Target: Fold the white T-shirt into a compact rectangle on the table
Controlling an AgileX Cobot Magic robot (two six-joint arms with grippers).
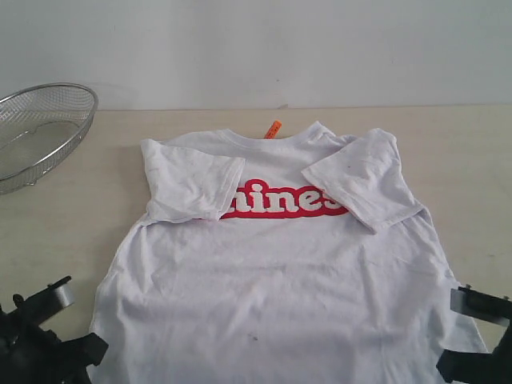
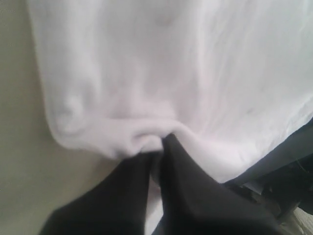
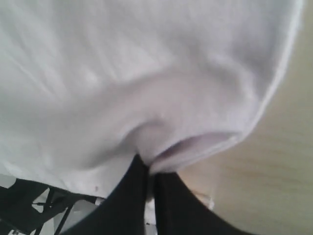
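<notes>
Two sleeves are already turned in, as the exterior view shows. The shirt point(image 1: 272, 272) lies flat and face up in the middle of the surface point(image 1: 64, 232), with its collar and orange tag point(image 1: 274, 129) at the far edge. One sleeve point(image 1: 192, 188) and the other point(image 1: 360, 188) are folded across the chest, covering both ends of the red lettering point(image 1: 284, 202). The body is at full length with the hem at the near edge, so the lengthwise folds are not yet made. The left end effector point(image 1: 88, 352) sits at the near left hem corner and the right end effector point(image 1: 460, 364) at the near right one. A wire basket point(image 1: 40, 132) stands apart at the far left.

In the left wrist view, the black fingers point(image 2: 186, 186) are pressed together with a puckered fold of the shirt's edge pinched between them.

In the right wrist view, the fingers point(image 3: 127, 196) likewise meet on a bunched bit of hem near the corner.

I judge roughly the first third done. With both hem corners gripped, what remains is carrying the hem toward the collar and making a final fold.
</notes>
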